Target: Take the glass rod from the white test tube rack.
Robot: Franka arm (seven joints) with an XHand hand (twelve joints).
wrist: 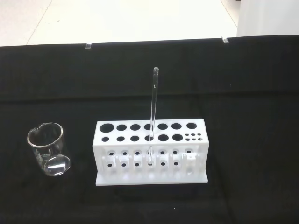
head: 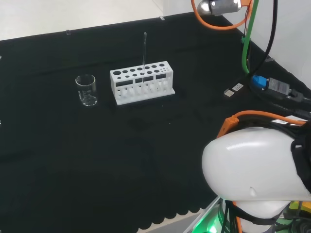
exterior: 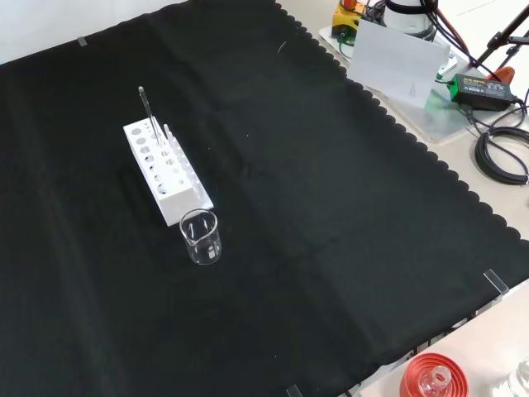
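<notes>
Glass rod [wrist: 153, 107] upright in rack [wrist: 150, 154], probably mid-row.

The cloth [head: 97, 160] is plain black with a scalloped edge. On it the test tube rack [head: 142, 82] is white, its top dotted with dark round holes; the glass rod [head: 144, 51] in it is clear. At the rack's 9 o'clock in the head view stands a clear beaker [head: 86, 90] — colourless. At 5 o'clock in the front view sits a red ribbed ring [exterior: 434, 376].
</notes>
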